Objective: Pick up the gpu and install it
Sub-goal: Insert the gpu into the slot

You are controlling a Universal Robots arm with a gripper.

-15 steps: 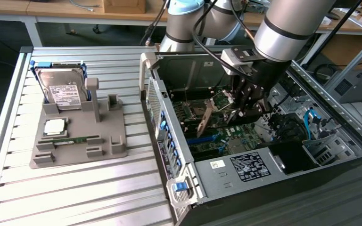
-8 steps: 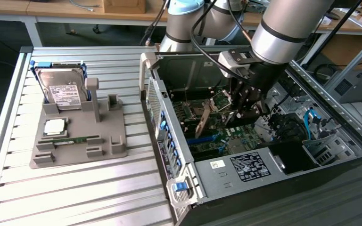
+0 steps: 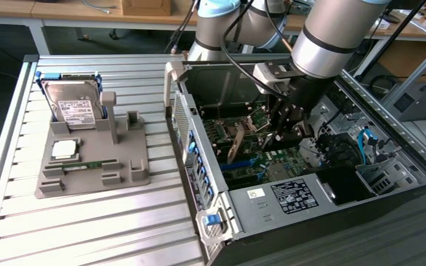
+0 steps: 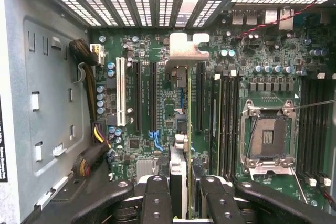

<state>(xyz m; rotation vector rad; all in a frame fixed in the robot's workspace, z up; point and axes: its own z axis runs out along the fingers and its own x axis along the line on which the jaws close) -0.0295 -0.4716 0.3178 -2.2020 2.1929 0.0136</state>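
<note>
gpu (image 4: 181, 145) edge-on — between tool (image 4: 184, 192) fingers

The gripper (image 3: 285, 132) hangs inside the computer case (image 3: 294, 197), its fingertips in view over the motherboard. In the wrist view the gpu (image 4: 181, 129) stands edge-on, its faces unseen, and the label (image 4: 2, 140) is cut off

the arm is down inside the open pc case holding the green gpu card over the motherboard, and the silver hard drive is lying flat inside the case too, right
Not quite. The silver hard drive with white label stands in the grey holder outside the open computer case, per the exterior view. The pincer does hold the thin green gpu card over the motherboard.
</note>
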